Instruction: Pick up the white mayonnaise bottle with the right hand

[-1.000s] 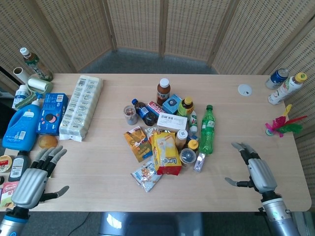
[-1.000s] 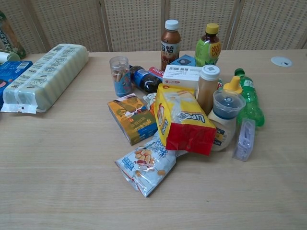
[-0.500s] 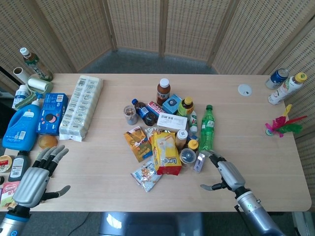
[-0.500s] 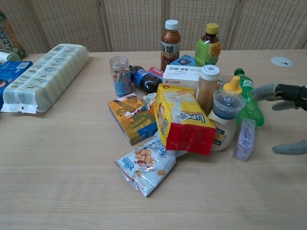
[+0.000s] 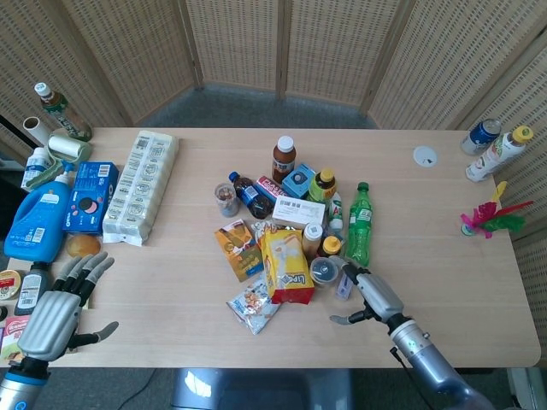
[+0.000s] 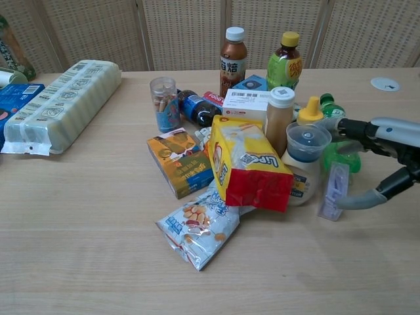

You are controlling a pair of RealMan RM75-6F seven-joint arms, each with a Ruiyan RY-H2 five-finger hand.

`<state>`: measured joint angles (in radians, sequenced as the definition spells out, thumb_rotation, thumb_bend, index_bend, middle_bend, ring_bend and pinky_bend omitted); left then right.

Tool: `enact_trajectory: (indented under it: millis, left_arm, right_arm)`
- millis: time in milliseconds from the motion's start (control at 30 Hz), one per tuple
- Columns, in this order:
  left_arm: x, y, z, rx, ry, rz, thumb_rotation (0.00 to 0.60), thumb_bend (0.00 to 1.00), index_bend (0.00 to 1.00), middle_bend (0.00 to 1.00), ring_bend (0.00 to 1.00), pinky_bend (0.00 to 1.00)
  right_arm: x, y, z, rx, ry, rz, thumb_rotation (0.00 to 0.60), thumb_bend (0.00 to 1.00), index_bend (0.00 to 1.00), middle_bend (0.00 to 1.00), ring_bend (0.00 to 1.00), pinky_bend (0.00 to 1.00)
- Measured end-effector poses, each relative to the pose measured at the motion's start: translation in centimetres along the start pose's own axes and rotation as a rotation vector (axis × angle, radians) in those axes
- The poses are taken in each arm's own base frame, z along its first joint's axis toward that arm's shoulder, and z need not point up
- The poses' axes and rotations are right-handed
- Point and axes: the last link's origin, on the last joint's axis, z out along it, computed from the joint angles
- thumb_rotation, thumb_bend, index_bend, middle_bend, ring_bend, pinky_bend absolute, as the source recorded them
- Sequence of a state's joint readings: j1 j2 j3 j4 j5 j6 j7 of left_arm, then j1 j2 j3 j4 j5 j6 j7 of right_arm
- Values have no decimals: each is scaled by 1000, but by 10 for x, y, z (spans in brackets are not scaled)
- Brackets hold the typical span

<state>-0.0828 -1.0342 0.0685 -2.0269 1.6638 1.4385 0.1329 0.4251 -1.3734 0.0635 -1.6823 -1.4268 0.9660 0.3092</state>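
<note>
right hand (image 6: 384,154) sits at the right edge of the grocery pile, fingers spread and holding nothing, thumb low beside a small clear packet (image 6: 333,190) and the upper fingers reaching past the green soda bottle (image 5: 358,224) toward the white mayonnaise bottle (image 6: 303,172). whether a fingertip touches the mayonnaise bottle i cannot tell. the mayonnaise bottle stands upright with a clear domed cap, just right of the yellow-and-red snack bag (image 6: 248,163) and in front of a tall tan bottle with a white cap (image 6: 279,119). left of the snack bag lie an orange box (image 6: 179,161) and a blue-white snack pouch (image 6: 197,227); behind it stand a brown drink bottle (image 6: 232,52) and a yellow-capped green bottle (image 6: 285,62). left hand (image 5: 54,310) rests well left of the snack bag at the near table edge, fingers apart and empty. the table (image 5: 171,290) is pale wood. a long pale plastic-wrapped tissue pack and a blue detergent jug (image 5: 37,210) lie far left of the snack bag. woven wicker screens (image 5: 239,38) close off the room behind, over grey floor.
</note>
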Motion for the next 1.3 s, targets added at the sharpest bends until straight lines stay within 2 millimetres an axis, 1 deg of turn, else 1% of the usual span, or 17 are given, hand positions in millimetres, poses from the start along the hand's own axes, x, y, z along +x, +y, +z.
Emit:
enact_trajectory:
  millis: [200,467,567,833,1033,1100,1133,1200,1267,1300]
  left_arm:
    - [0,-2,0,8,3,0,600,220,83,38,0,0]
    - [1,-1,-1,12,6,2,600,222,82,38,0,0]
    - [1,0,-1,13,6,3,600,220,82,38,0,0]
    - [2,4,1,0,7,9,600,223,83,38,0,0]
    - [3,5,1,0,10,11,600,222,82,38,0,0]
    - [4,4,-1,5,13,11,600,220,82,39,0,0]
    - [4,4,-1,8,14,11,600,221,82,39,0,0]
    - [5,3,-2,13,17,13,600,222,82,38,0,0]
    - [6,3,-3,16,20,14,600,222,82,38,0,0]
    - [6,2,-3,16,21,13,600,222,82,38,0,0]
  right_arm:
    - [0,0,15,-3,-11,15,580,0,0,0,0,0]
    - [6,3,32,-10,-6,36,578,0,0,0,0,0]
    - [4,5,33,-12,-2,46,580,0,0,0,0,0]
    - [-2,14,29,-26,52,83,592,0,0,0,0,0]
    - [-5,19,35,-34,61,113,600,1,0,4,0,0]
    - [-7,21,38,-33,64,126,600,1,0,33,0,0]
    - [-7,21,40,-33,67,128,600,1,0,70,0,1]
    - [-8,22,43,-31,77,131,600,0,21,166,0,45]
    - [-8,23,47,-27,97,134,600,0,112,297,40,148]
    - [-8,22,48,-25,108,138,600,0,196,394,104,224]
